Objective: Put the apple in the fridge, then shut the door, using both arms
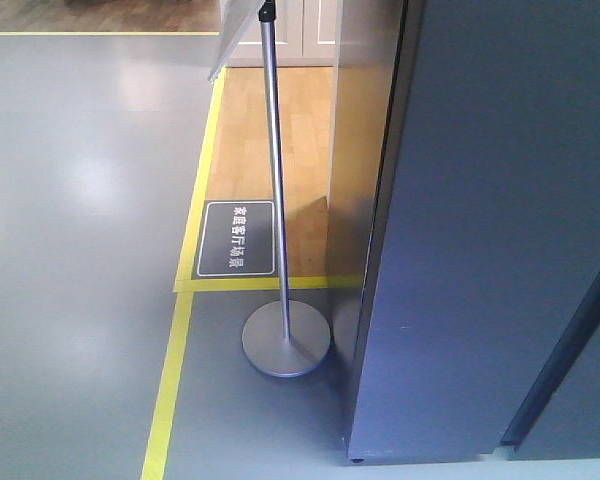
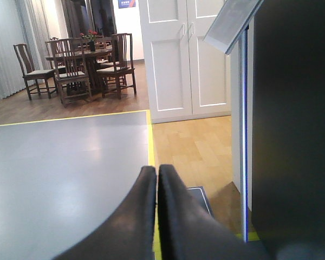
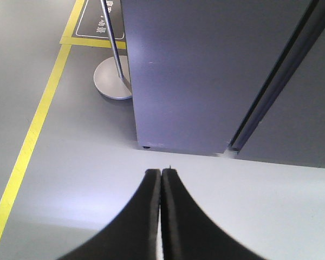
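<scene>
The dark grey fridge (image 1: 480, 250) stands upright on the grey floor, its door (image 3: 292, 108) shut. No apple shows.

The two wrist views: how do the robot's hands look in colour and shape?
Both look alike. The left hand and the right hand each have two matte black fingers, smooth, curving from a broad base to narrow tips. No markings or cables show.

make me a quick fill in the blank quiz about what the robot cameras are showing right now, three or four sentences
1. The left gripper has its fingers pressed ____.
2. The sign stand rests on a round ____ base.
3. The floor tape beside the sign stand is coloured ____.
4. The fridge has a dark ____ outside.

Missing words: together; metal; yellow; grey
</scene>
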